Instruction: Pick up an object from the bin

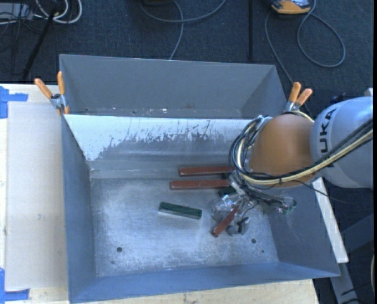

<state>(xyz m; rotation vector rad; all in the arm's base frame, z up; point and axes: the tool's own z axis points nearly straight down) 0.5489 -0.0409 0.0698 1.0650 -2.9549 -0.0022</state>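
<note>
The short reddish-brown wooden-looking stick [220,225] slants down-left from beneath the gripper [236,218]; whether it is clamped, I cannot tell.

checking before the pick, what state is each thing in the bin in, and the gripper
gripper: down low, over the short brown piece
short brown piece: lying slanted at the gripper; whether held, cannot tell
upper brown bar: lying flat, right end hidden
lower brown bar: lying flat, alongside the upper one
dark green bar: lying flat, apart from the rest, untouched
</note>
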